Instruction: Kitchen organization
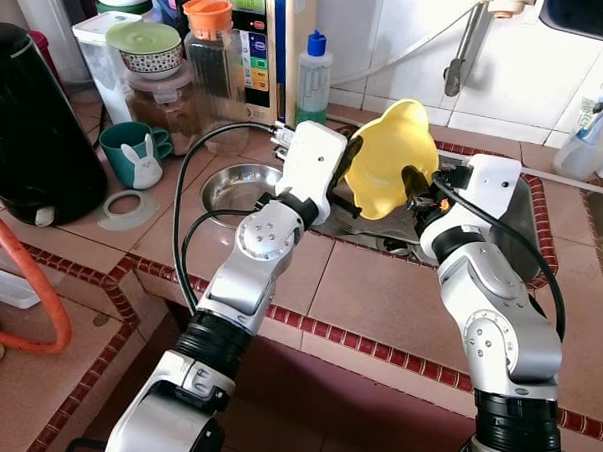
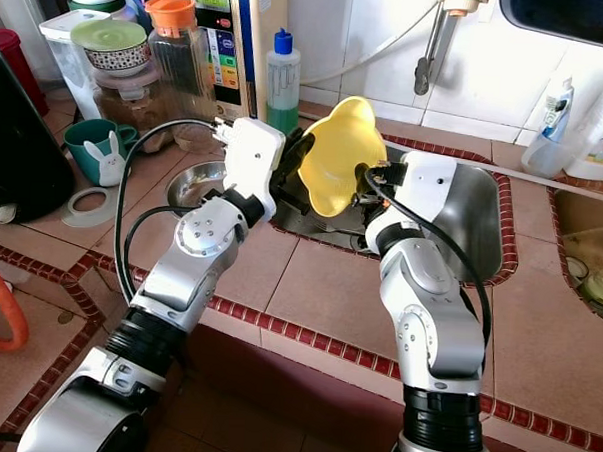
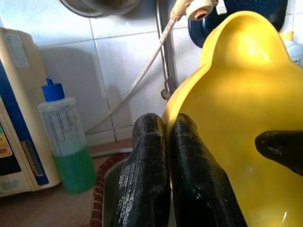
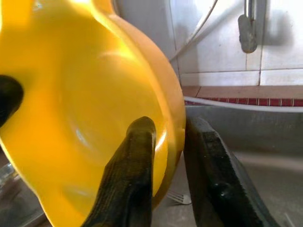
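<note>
A yellow plastic bowl [image 1: 390, 155] with a wavy rim is held tilted in the air over the steel sink [image 2: 482, 224]. My left gripper [image 1: 346, 173] is shut on the bowl's left rim, and in the left wrist view its fingers [image 3: 142, 175] pinch that edge between them. My right gripper [image 1: 415, 186] is shut on the opposite side. In the right wrist view one finger [image 4: 137, 156] lies inside the bowl [image 4: 85, 94] and the other sits outside its wall.
A small steel bowl [image 1: 238, 188] sits on the counter left of the sink. Behind it stand jars [image 1: 209, 62], a green soap bottle [image 1: 313, 81] and a teal rabbit mug [image 1: 134, 154]. A black appliance [image 1: 31, 124] and an orange hose [image 1: 39, 285] are at far left.
</note>
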